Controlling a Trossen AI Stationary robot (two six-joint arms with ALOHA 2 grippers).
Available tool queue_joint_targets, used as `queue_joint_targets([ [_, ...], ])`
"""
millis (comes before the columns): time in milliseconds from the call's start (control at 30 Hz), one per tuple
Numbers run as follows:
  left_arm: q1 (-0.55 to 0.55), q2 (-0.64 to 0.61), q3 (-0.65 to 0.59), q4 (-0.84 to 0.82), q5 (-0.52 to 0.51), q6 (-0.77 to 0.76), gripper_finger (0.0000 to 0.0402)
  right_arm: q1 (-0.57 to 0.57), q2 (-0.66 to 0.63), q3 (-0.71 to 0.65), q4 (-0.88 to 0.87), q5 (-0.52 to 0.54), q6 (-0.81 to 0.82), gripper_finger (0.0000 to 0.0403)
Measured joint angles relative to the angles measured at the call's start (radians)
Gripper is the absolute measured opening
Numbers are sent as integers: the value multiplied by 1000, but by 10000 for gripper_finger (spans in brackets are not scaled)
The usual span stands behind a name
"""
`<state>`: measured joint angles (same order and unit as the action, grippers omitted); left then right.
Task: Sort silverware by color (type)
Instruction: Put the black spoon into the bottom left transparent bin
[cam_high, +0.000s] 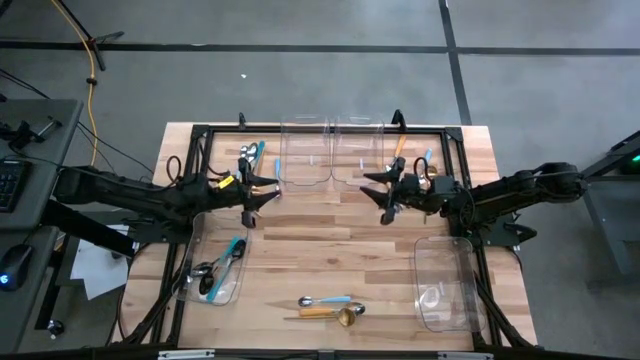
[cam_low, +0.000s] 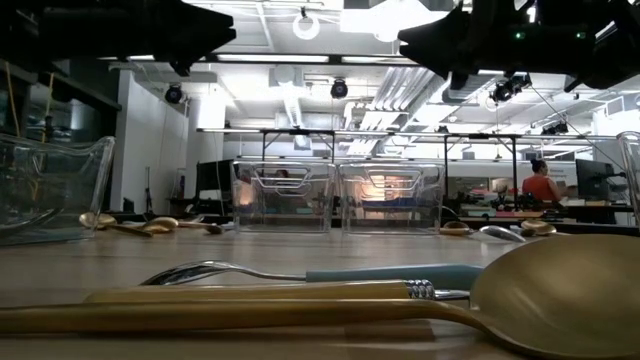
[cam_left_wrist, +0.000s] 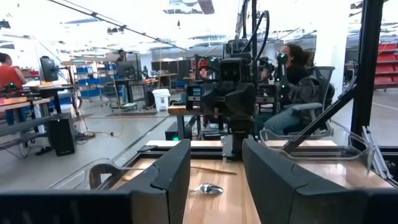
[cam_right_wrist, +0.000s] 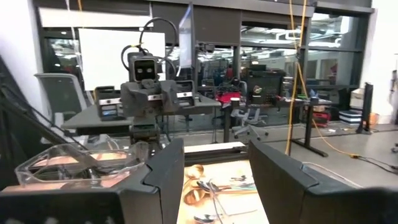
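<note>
My high cam looks straight down on the whole surface (cam_high: 330, 250). The low one sits at surface level, right up against a gold spoon (cam_low: 560, 290). Wrist cams face each other; all views share the surface.

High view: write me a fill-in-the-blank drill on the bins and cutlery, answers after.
1. The table carries ____ clear bins.
2. The bin by the left arm holds utensils; the bin by the right arm holds ____.
3. Both grippers, left and right, have ____ jaws.
4. The gold spoon lies on the ____, outside every bin.

Answers: four; nothing; open; table
</note>
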<state>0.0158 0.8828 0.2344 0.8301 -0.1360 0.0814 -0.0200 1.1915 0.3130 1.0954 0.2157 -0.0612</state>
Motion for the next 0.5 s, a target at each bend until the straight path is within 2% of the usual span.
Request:
queue_joint_targets([
  [267, 0, 2, 0, -1, 0, 1, 138, 0, 0, 0, 0, 17, -92, 165],
  [500, 0, 2, 0, -1, -1, 1, 138, 0, 0, 0, 4, 17, -97, 165],
])
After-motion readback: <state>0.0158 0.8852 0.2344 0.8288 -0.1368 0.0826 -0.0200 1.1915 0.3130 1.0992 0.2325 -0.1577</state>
